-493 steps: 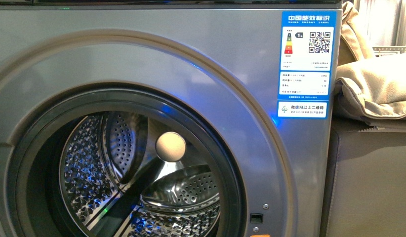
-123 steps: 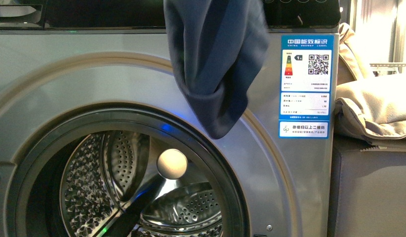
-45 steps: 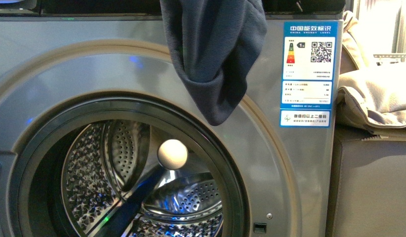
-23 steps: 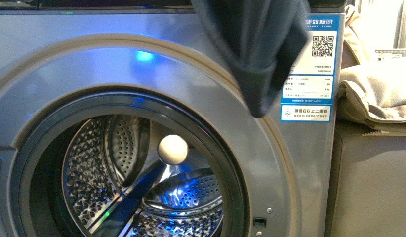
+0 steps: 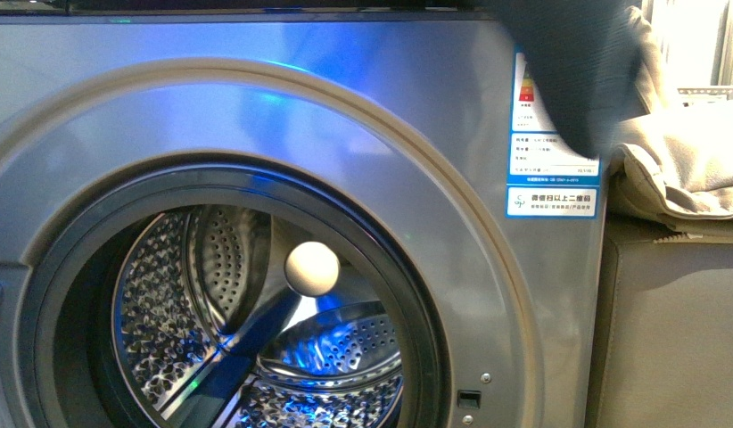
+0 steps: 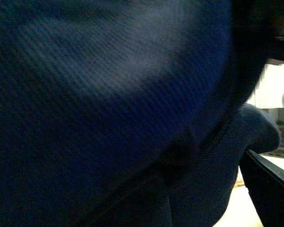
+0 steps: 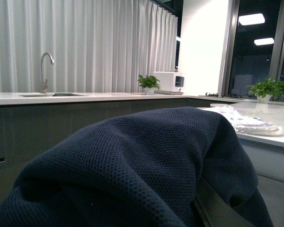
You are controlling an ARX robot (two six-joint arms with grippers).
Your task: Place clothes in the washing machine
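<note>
A navy garment [image 6: 109, 94] smothers my left wrist camera and the lower half of my right one's view, hiding my pincers so I cannot tell how either is set, and hangs high at the right of the washer [image 5: 256, 116], across its label [image 5: 552, 169], while the open drum [image 5: 211, 303] beyond shows no clothes: loading is yet to be done.

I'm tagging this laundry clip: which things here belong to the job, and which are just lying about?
Job:
washing machine
its drum
navy garment

Lying about:
beige fabric
grey cabinet
energy label
tap
potted plant
</note>
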